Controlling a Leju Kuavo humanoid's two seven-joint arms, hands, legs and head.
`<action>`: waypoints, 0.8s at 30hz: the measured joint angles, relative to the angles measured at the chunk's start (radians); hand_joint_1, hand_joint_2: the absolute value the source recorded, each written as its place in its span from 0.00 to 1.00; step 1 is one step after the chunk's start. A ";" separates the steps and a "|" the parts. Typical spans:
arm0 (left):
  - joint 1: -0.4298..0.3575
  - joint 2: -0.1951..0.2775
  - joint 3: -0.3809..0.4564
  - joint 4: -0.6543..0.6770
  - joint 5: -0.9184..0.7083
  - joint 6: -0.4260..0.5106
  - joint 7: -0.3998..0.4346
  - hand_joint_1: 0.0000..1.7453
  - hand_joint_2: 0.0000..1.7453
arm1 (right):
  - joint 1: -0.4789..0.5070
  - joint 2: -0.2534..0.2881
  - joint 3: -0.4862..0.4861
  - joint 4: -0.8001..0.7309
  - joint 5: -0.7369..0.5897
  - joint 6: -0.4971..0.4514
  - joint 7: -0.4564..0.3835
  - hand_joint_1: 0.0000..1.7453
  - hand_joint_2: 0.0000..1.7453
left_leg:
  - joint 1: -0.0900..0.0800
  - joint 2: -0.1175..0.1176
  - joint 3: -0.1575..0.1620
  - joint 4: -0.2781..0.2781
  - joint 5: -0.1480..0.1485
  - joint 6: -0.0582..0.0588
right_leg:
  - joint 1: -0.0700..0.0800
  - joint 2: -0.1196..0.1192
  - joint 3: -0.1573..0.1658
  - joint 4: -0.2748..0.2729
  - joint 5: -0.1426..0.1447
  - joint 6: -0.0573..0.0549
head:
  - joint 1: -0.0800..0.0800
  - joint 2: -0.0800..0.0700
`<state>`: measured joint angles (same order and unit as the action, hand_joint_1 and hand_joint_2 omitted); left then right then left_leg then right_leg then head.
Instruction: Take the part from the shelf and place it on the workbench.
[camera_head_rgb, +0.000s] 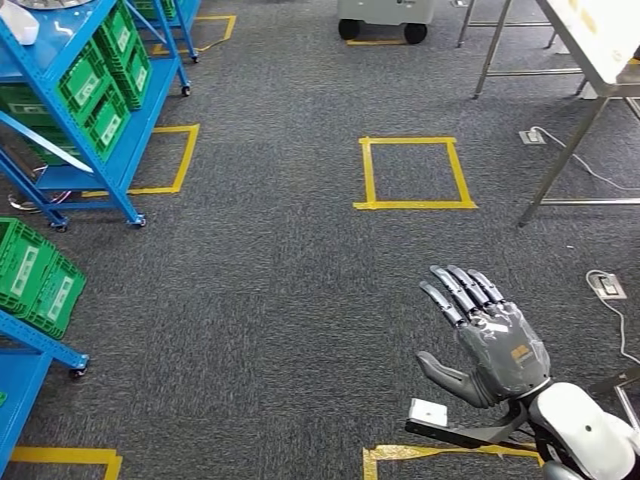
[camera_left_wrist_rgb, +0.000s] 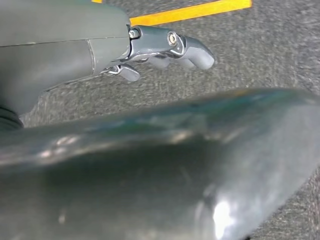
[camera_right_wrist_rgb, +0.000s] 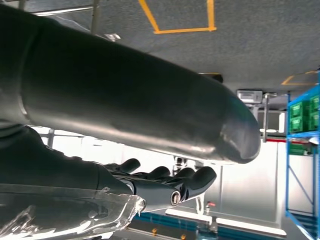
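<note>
Two blue shelves (camera_head_rgb: 113, 150) stand along the left edge of the head view, stacked with green bins (camera_head_rgb: 98, 90), and the part is most likely there. I cannot pick it out for certain. A small white object (camera_head_rgb: 19, 25) on the top shelf at the upper left is one candidate, and the bins' contents are hidden. The right hand (camera_head_rgb: 490, 340) hovers at the lower right over the carpet, its fingers (camera_head_rgb: 460, 290) spread and holding nothing. In its wrist view the left hand (camera_left_wrist_rgb: 166, 47) is also empty, fingers extended above the floor. The surface (camera_head_rgb: 596, 40) of the workbench sits at the upper right, well apart from the shelves. If the white object is the part, it looks rigid, light and smooth – probably plastic, so somewhat slippery. I would wrap the fingers around its middle rather than pinch an end, with the thumb opposing. A part lying in a bin would call for reaching in over the front lip.
</note>
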<state>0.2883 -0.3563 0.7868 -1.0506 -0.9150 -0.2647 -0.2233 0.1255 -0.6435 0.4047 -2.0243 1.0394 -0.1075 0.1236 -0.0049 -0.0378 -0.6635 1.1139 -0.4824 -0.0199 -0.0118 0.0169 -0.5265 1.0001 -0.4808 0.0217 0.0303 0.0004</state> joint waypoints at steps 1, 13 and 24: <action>0.000 0.000 -0.004 -0.001 0.001 0.001 0.000 0.00 0.00 | 0.007 0.000 -0.001 -0.001 0.000 -0.002 0.001 0.00 0.00 | 0.000 0.017 -0.033 0.071 -0.034 -0.002 | 0.003 -0.016 -0.001 0.000 0.000 -0.003 | -0.001 0.000; 0.005 0.000 -0.026 -0.007 0.008 0.005 0.011 0.00 0.00 | 0.013 0.000 -0.008 -0.008 0.003 -0.004 -0.007 0.00 0.00 | -0.014 0.075 0.091 -0.133 0.051 0.042 | 0.018 -0.119 0.010 0.016 -0.032 0.023 | 0.003 0.000; -0.006 0.002 -0.018 -0.009 0.004 -0.003 0.011 0.00 0.00 | -0.020 0.004 0.005 -0.004 0.003 0.017 -0.011 0.00 0.00 | -0.003 -0.073 0.083 -0.129 0.066 0.034 | -0.008 0.064 -0.008 0.019 -0.008 0.038 | 0.009 0.000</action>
<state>0.2822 -0.3544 0.7685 -1.0592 -0.9110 -0.2680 -0.2125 0.1057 -0.6395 0.4093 -2.0283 1.0426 -0.0907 0.1125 -0.0083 -0.1110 -0.5809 0.9845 -0.4162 0.0141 -0.0200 0.0811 -0.5343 1.0194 -0.4890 0.0598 0.0392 0.0004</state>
